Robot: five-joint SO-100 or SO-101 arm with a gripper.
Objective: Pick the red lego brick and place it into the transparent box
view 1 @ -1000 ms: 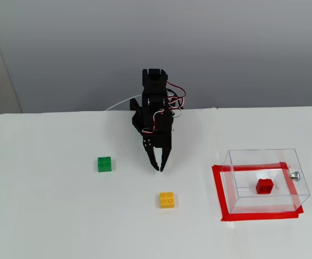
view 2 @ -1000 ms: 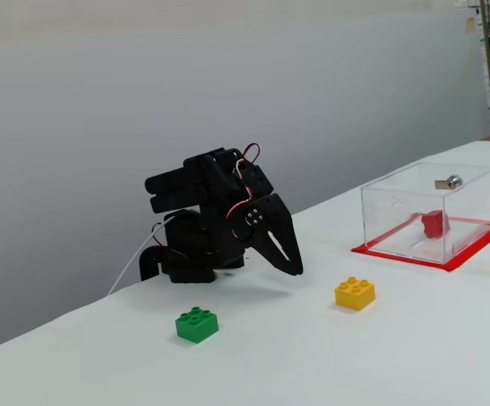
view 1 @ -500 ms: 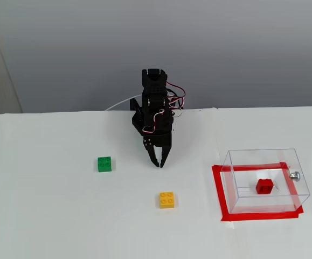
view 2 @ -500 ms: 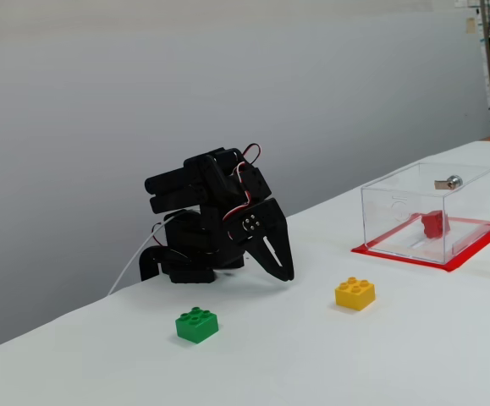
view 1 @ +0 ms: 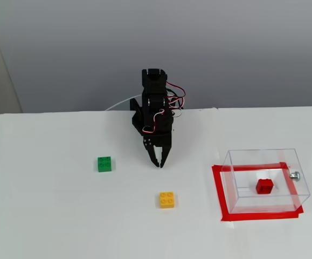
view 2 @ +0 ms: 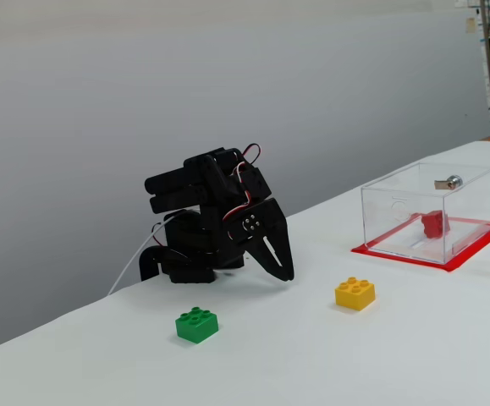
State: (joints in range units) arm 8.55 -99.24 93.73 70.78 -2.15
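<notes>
Resting: red lego brick [view 1: 264,186] sits on the floor of the transparent box [view 1: 232,181], tipped on its side, near the box's middle; seen through the clear front wall in the other fixed view [view 2: 434,223].
Box: stands at the right of the white desk [view 1: 48,216] inside a red tape outline [view 1: 218,194]; a small metal knob [view 1: 294,175] shows on its right wall.
Arm: black, folded low at the far middle of the desk, red and white wires [view 1: 174,97] looping off its upper joints; a thin white cable [view 2: 130,265] trails from its base.
Jaws: the jaws [view 1: 158,162] point down toward the desk, closed or very nearly so, tips together, holding nothing; in the side-on fixed view they [view 2: 283,272] hang just above the surface.
Other bricks: green brick [view 1: 104,164] lies left of the jaws, yellow brick [view 1: 167,199] nearer the camera and slightly right of them; both are apart from the arm and from each other.
Backdrop: plain grey wall [view 1: 242,48] behind the desk.
</notes>
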